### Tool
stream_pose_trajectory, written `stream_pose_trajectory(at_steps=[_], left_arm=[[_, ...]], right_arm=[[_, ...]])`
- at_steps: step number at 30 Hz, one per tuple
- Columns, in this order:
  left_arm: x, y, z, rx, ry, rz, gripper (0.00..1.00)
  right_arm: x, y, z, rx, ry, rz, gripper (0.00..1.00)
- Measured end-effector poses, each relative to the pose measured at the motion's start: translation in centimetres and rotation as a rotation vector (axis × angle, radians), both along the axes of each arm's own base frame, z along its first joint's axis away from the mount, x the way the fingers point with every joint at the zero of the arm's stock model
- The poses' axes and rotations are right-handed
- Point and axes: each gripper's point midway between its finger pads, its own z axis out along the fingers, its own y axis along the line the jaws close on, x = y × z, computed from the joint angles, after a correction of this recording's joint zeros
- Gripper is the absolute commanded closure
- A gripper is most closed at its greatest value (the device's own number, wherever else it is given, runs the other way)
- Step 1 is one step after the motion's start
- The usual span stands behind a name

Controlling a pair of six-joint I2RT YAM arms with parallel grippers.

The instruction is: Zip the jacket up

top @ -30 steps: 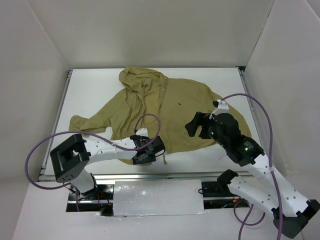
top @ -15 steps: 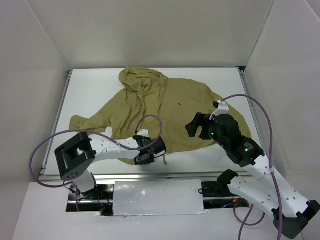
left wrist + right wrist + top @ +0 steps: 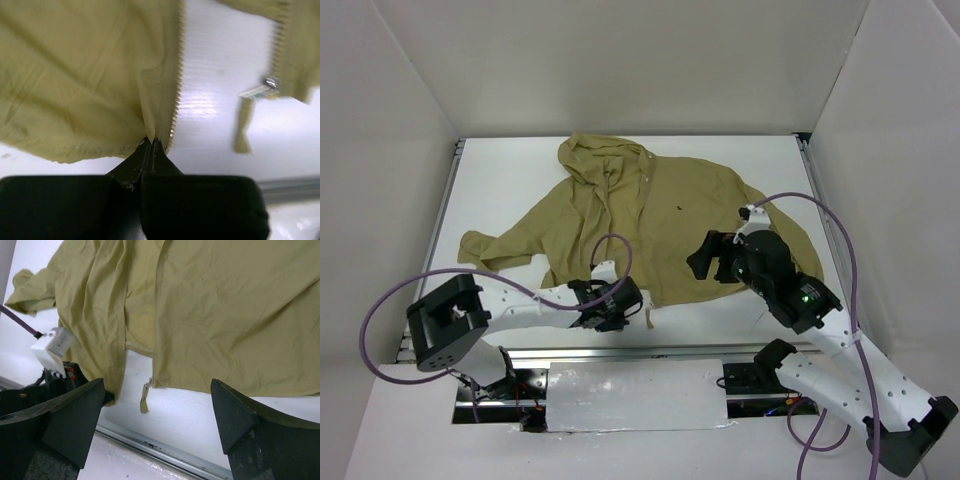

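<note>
You are viewing one jacket lying across the centre of the table, its hood at the upper edge. At lower left, the left gripper is pinching the jacket's hem, closed on cloth beside one of two tooth rows. Only its wrist view is showing that contact, with one slider to the right. At right, the right gripper is hanging spread wide.

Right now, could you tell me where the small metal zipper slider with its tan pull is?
In the left wrist view, the slider sits at the olive-tan jacket's hem, right of the left gripper pinching the opposite zipper edge.
</note>
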Motion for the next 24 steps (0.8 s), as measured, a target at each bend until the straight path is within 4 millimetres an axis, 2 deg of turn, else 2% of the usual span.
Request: stream_pose_trajectory(at_steps=[3,6,10,12,17,24], left_arm=[[-0.4,-0.7,0.6,-0.124,-0.031,-0.034,1.00],[-0.2,-0.8,2.6,-0.266,-0.099,-0.026,1.00],[0.8,-0.8,6.1,-0.447,-0.211,0.031,1.00],[1.5,-0.5,7.3,-0.507,-0.254,0.074,1.00],[2.1,0.3,7.7,-0.544,-0.283,0.149,1.00],[2.2,1.2,8.1,-0.561,-0.300,0.191,1.00]], right_arm=[[0.0,0.9,-1.3,0.001,0.036,0.038,0.11],[-0.1,2.1,-3.2,0.000,0.087,0.088,0.19],[-0.6,3.6,-7.4,-0.041,0.222,0.163,0.26],[-0.9,4.4,-9.3,-0.075,0.281,0.206,0.32],[-2.1,5.8,-13.0,-0.204,0.375,0.291,0.45],[-2.7,7.4,-15.6,-0.368,0.399,0.348,0.45]])
